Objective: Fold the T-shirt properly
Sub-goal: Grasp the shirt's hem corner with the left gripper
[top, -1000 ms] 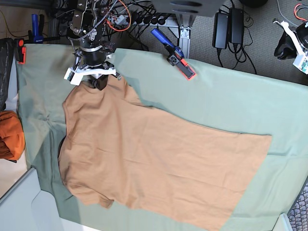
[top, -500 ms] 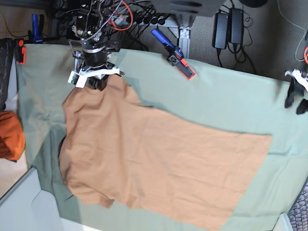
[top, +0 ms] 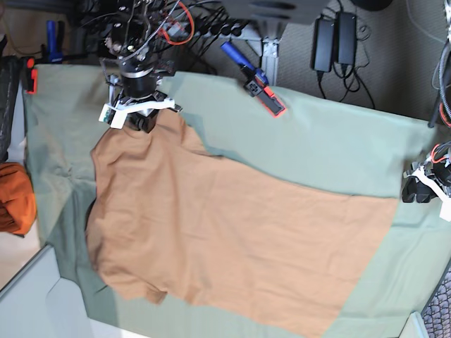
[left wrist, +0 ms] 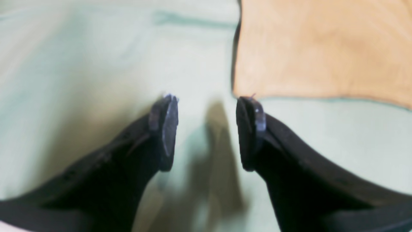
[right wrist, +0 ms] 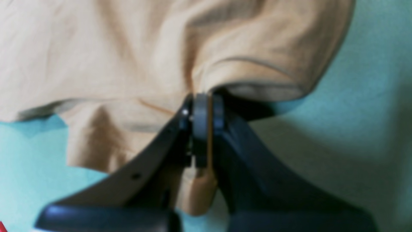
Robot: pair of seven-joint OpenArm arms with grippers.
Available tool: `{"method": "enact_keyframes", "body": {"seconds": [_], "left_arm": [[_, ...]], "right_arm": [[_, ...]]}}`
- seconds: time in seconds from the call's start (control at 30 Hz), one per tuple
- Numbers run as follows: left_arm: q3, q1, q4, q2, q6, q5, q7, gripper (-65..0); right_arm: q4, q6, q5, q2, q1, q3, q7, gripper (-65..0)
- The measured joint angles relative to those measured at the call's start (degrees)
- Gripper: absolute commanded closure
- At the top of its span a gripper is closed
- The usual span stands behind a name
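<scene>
The tan T-shirt (top: 225,232) lies spread flat on the sage-green cloth (top: 317,148), collar end to the left and hem to the right. My right gripper (top: 143,118) is at the shirt's far left top corner, shut on a bunched fold of the T-shirt (right wrist: 161,58); in the right wrist view the gripper (right wrist: 203,129) pinches tan fabric between its pads. My left gripper (top: 419,189) hovers at the right edge, just off the hem's far corner. In the left wrist view this gripper (left wrist: 207,129) is open over green cloth, the T-shirt corner (left wrist: 322,48) just beyond its right fingertip.
A darker orange cloth bundle (top: 14,197) sits off the table's left edge. A blue and red clamp (top: 257,86) grips the cloth at the back edge, and a red clamp (top: 29,74) sits at the back left. Cables and power bricks (top: 335,35) lie behind.
My left arm has come down from the far right onto the table beside the hem corner, and its jaws have opened. The right gripper has held the shoulder in nearly the same place.
</scene>
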Motion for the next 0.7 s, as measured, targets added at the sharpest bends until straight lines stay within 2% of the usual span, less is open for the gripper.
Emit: {"method": "enact_keyframes", "body": {"seconds": [0.17, 0.4, 0.67, 0.7], "left_arm": [[0.81, -4.28, -3.96, 3.13, -0.09, -0.33, 0.11, -32.7], [0.83, -5.31, -5.05, 5.27, -0.33, -0.57, -0.02, -32.7], [5.29, -5.51, -4.94, 5.79, -0.79, -0.94, -0.50, -32.5], [5.29, -5.49, -4.94, 5.95, -0.79, -0.96, -0.55, -30.5]], "right_arm": [[0.00, 0.00, 0.00, 0.00, -0.35, 0.00, -0.02, 0.0], [0.00, -0.02, 0.00, 0.00, -0.83, 0.00, -0.02, 0.0], [0.00, -0.02, 0.00, 0.00, -0.83, 0.00, -0.02, 0.0], [0.00, -0.02, 0.00, 0.00, -0.83, 0.00, -0.02, 0.0]]}}
